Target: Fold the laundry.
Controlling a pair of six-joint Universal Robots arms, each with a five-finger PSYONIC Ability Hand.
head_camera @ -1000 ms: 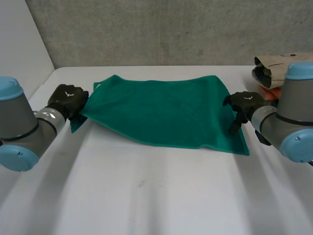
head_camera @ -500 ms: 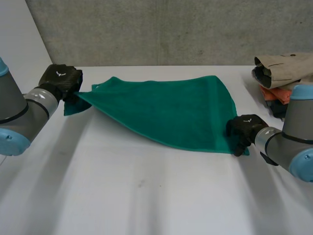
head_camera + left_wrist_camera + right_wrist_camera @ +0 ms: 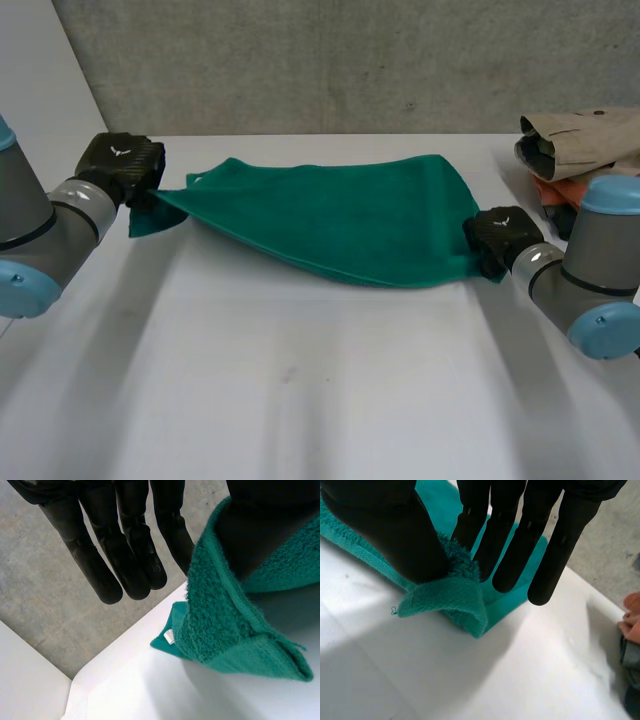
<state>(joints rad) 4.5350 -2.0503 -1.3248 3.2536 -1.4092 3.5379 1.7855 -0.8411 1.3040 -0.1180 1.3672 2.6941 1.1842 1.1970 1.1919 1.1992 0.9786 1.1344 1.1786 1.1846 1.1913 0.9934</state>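
A green towel (image 3: 330,220) lies stretched between my two hands, mostly on the white table (image 3: 300,390). My left hand (image 3: 120,165) holds the towel's left corner raised off the table. In the left wrist view that hand (image 3: 135,555) has straight fingers, and its thumb pins the towel's (image 3: 225,630) hem. My right hand (image 3: 497,236) is at the towel's near right corner. In the right wrist view its thumb (image 3: 385,535) pinches the folded corner of the towel (image 3: 450,600) against straight fingers (image 3: 520,540).
A pile of beige and orange clothes (image 3: 575,150) lies at the back right, close behind my right arm. A grey wall stands behind the table. The table's left edge runs under my left arm.
My right hand went down to the towel's near right corner and closed on it. My left hand rose with the left corner, then held still.
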